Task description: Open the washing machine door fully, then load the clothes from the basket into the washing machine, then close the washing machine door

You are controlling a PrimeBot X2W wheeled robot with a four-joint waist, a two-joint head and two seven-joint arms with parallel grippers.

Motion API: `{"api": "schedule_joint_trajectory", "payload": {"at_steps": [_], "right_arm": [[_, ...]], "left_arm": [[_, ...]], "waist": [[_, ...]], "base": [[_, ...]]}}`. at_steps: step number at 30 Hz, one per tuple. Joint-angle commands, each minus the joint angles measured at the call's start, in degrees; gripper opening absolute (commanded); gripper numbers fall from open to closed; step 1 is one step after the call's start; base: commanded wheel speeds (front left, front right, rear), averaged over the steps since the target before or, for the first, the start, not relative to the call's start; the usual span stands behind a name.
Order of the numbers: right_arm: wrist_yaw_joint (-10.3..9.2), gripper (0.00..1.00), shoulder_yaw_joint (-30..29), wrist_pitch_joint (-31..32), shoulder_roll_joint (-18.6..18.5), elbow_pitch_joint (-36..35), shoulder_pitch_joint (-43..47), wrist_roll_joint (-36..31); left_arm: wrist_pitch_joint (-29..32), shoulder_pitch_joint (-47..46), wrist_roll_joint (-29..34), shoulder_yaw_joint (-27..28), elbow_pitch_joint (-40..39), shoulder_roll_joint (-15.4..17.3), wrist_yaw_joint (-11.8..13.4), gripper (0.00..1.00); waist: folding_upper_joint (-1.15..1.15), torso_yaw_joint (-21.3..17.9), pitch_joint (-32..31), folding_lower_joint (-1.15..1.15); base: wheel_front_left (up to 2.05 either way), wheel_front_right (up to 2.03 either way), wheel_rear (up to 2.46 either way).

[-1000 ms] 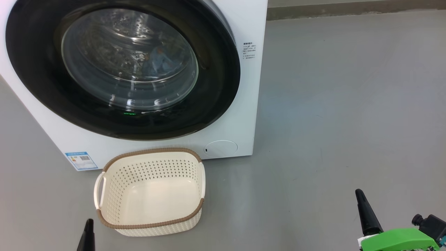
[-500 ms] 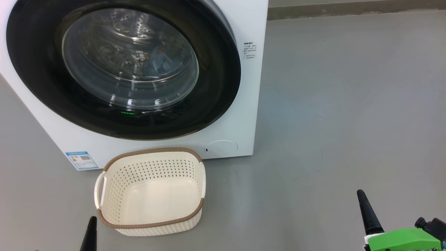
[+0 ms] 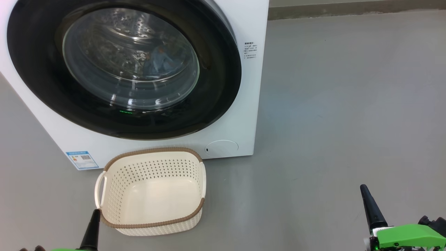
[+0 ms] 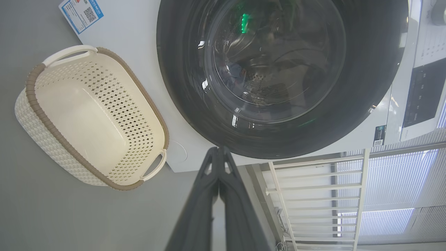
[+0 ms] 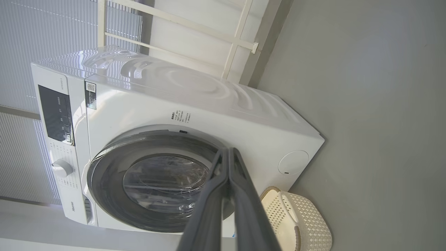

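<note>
Holds left gripper (image 3: 93,226) at lower left, fingers pressed together, pointing up beside basket (image 3: 153,150); right gripper (image 3: 371,205) likewise at lower right. Faces closed washing machine door (image 3: 223,87) upper left, clothes (image 3: 163,61) behind glass.

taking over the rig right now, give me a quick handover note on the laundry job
Left pincer: shut, empty, low by the near left corner of the basket.
Right pincer: shut, empty, over the floor off to the right.
Washing machine door: looks closed against the washing machine.
Clothes: blue fabric seen through the door, inside the machine.
Basket: empty, on the floor in front of the machine.
Done: clothes loaded, door appears shut.
Left: probably nothing; whether the door has latched cannot be told.
</note>
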Motion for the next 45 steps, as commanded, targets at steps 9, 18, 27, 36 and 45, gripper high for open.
{"api": "schedule_joint_trajectory", "payload": {"at_steps": [9, 18, 27, 36, 45], "right_arm": [[-0.07, 0.0, 0.51, 1.75, -0.43, -1.3, -2.67, 6.46], [-0.1, 0.0, 0.09, 3.28, -0.43, -1.24, -3.12, 12.07], [-0.12, 0.0, -0.27, 4.57, -0.42, -1.2, -3.49, 16.76], [-0.12, 0.0, -0.29, 4.59, -0.41, -1.19, -3.49, 16.74], [-0.12, 0.0, -0.32, 4.61, -0.39, -1.19, -3.49, 16.72]], "left_arm": [[1.72, -3.71, -6.9, 1.15, -0.31, 1.42, -0.14, 0.0], [3.22, -4.84, -12.73, 1.09, 0.34, 1.58, -0.16, 0.0], [4.49, -5.77, -17.62, 1.03, 0.87, 1.72, -0.16, 0.0], [4.48, -5.77, -17.62, 1.03, 0.87, 1.72, -0.16, 0.0], [4.48, -5.77, -17.62, 1.03, 0.87, 1.72, -0.16, 0.0]], "waist": [[0.0, 0.07, 0.01, 0.0], [0.0, 0.14, 0.01, 0.0], [0.0, 0.19, 0.02, 0.0], [0.0, 0.19, 0.02, 0.0], [0.0, 0.19, 0.02, 0.0]], "base": [[0.0, 0.0, 0.0], [0.0, 0.0, 0.0], [0.0, 0.0, 0.0], [0.0, 0.0, 0.0], [0.0, 0.0, 0.0]]}}
